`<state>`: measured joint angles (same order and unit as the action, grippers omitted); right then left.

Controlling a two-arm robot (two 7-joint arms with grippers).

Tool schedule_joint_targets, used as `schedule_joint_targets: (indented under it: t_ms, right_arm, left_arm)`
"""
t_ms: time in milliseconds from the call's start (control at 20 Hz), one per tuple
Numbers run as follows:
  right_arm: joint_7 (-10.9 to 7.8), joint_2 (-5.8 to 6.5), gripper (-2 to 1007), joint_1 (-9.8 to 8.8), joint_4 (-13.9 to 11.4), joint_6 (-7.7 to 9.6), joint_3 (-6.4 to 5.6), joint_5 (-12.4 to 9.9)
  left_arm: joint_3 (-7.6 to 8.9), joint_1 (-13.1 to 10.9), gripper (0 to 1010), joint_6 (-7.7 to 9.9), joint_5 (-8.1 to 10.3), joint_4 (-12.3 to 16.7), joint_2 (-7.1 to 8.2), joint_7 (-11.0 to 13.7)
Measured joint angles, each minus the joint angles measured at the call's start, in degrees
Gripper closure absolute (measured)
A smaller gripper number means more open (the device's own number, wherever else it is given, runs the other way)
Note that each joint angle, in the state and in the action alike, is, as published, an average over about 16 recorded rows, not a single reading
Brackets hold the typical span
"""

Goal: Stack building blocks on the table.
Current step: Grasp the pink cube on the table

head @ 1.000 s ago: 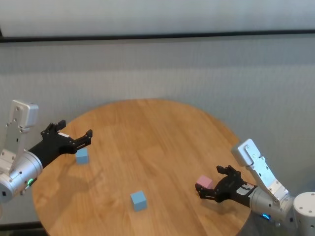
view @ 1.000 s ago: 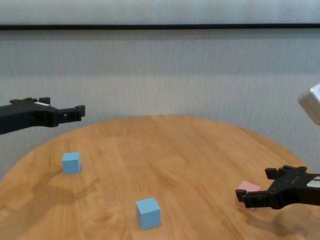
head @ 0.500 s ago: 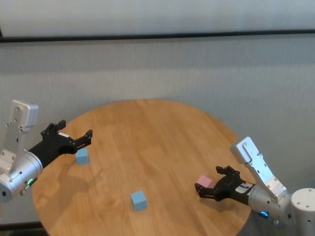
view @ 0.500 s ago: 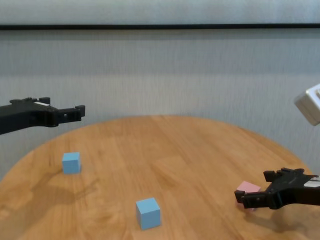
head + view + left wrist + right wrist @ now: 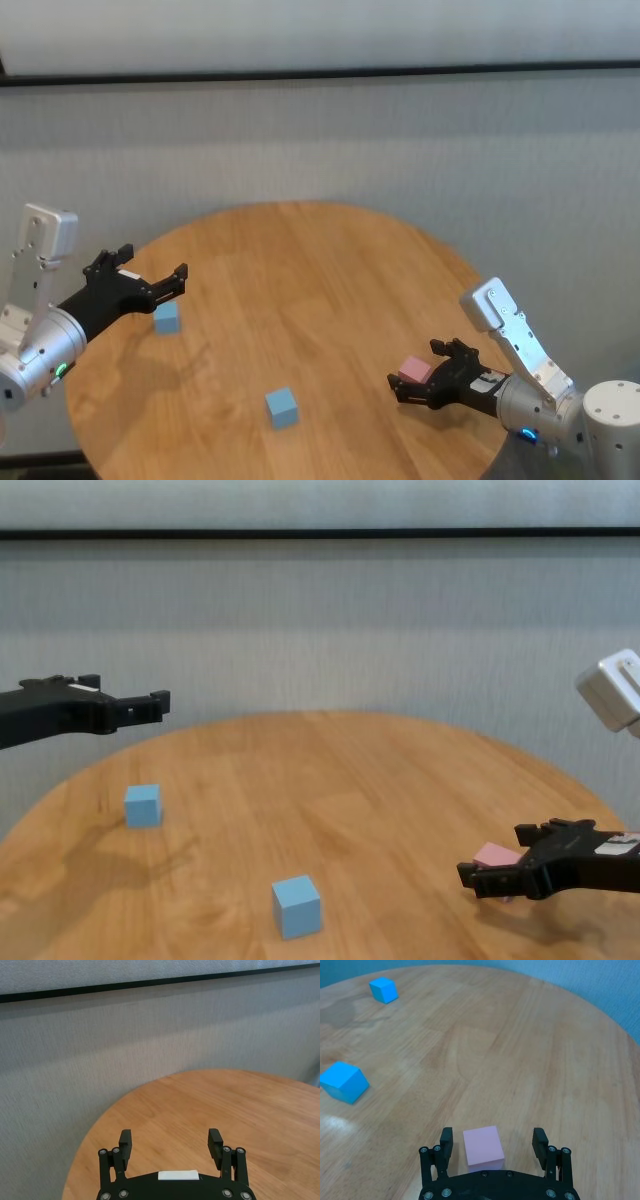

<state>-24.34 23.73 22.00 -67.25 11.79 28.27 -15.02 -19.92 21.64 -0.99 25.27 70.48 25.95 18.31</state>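
Note:
The round wooden table [image 5: 300, 290] holds three cubes. The pink block [image 5: 415, 369] lies at the right front, also seen in the right wrist view [image 5: 482, 1147] and chest view [image 5: 493, 856]. My right gripper [image 5: 492, 1144] is open, low over the table, with the pink block between its fingers, not clamped. One light blue block [image 5: 282, 407] lies at the front centre [image 5: 297, 905] [image 5: 344, 1081]. The other light blue block [image 5: 167, 317] lies at the left [image 5: 143, 805] [image 5: 383, 989]. My left gripper [image 5: 150, 275] is open and empty, held in the air above the left blue block.
A grey textured wall with a dark rail stands behind the table [image 5: 320, 630]. The table's round edge runs close to the right gripper and below the left arm.
My right gripper has slid forward to the left, so the pink block now sits deeper between its fingers. The left arm and the blue blocks have not moved.

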Motion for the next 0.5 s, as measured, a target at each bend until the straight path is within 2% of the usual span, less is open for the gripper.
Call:
schedule_joint_targets:
  t_ms: [250,500]
  right_arm:
    - [-0.11,-0.19,43,0.03,0.1,-0.04,-0.08,0.1]
    - [-0.06,-0.10,127,-0.01,0.0,-0.04,-0.06,0.1]
  left_arm:
    - [0.00,0.0,10,0.00,0.00,0.0,0.00,0.0]
    - [0.00,0.0,10,0.00,0.00,0.0,0.00,0.0]
